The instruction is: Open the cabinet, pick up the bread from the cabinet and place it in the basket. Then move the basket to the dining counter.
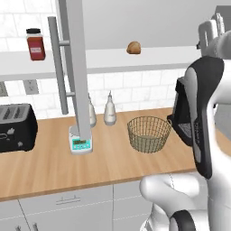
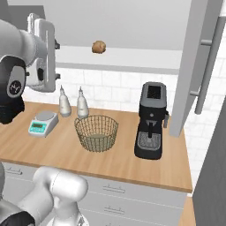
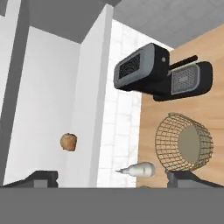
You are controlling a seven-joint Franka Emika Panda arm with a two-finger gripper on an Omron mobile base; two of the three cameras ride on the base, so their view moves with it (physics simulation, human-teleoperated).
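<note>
The cabinet stands open, its grey door (image 1: pixel 77 67) swung out on the left and another door (image 2: pixel 194 66) on the right. The bread (image 1: pixel 133 47) (image 2: pixel 99 47) (image 3: pixel 68 141), a small golden-brown roll, lies alone on the pale shelf (image 1: pixel 158 58). Below it, the wire basket (image 1: pixel 149 133) (image 2: pixel 96 132) (image 3: pixel 183 142) stands upright with nothing in it on the wood worktop. My gripper (image 2: pixel 57 60) (image 3: pixel 113 179) is raised at shelf height, right of the bread and well short of it. It is rolled sideways and open wide, with nothing between its fingers. The dining counter is out of view.
A black coffee machine (image 2: pixel 151 120) stands right of the basket. Two pale bottles (image 2: pixel 81 103) and a small scale (image 1: pixel 81 142) lie to its left, and a black toaster (image 1: pixel 16 126) sits at the far left. A red jar (image 1: pixel 35 44) stands on the shelf's left end.
</note>
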